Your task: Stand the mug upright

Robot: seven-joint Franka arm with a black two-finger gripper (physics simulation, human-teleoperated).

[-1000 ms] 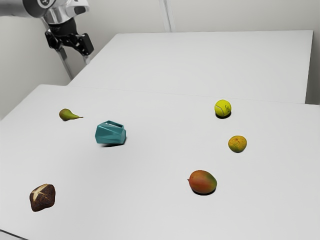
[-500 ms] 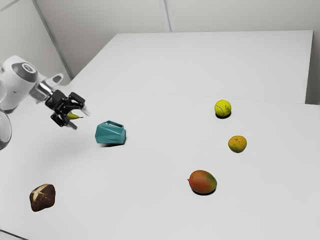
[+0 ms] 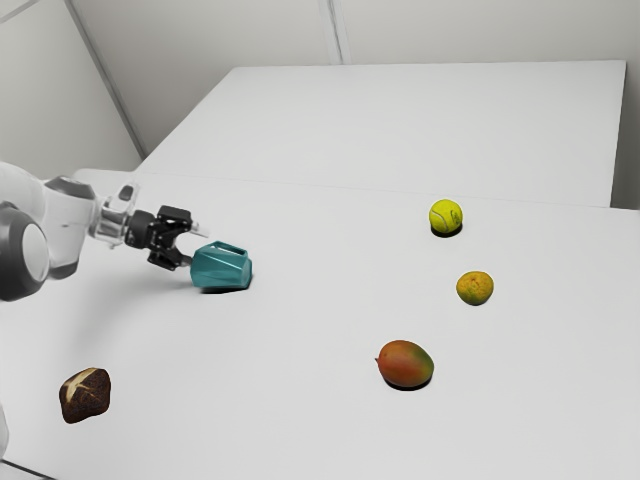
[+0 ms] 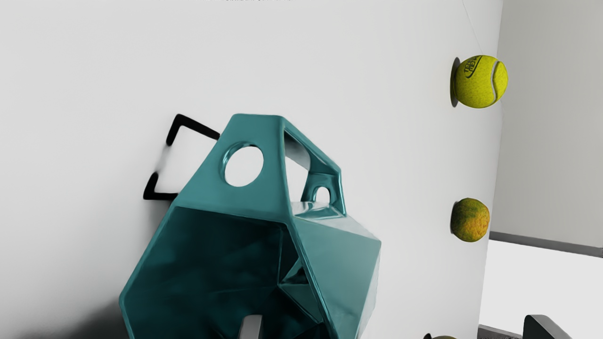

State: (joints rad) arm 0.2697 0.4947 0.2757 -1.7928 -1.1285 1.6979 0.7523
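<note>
Jaws wide at teal mug, which lies on its side, exterior view's left. Likely pre-grasp; next: straddle rim, close.

I count six things of six kinds: one mug, one ball, one mango, one orange and one pear, which make three fruits, and one brown lump, a single piece whose exact kind I cannot tell.
</note>
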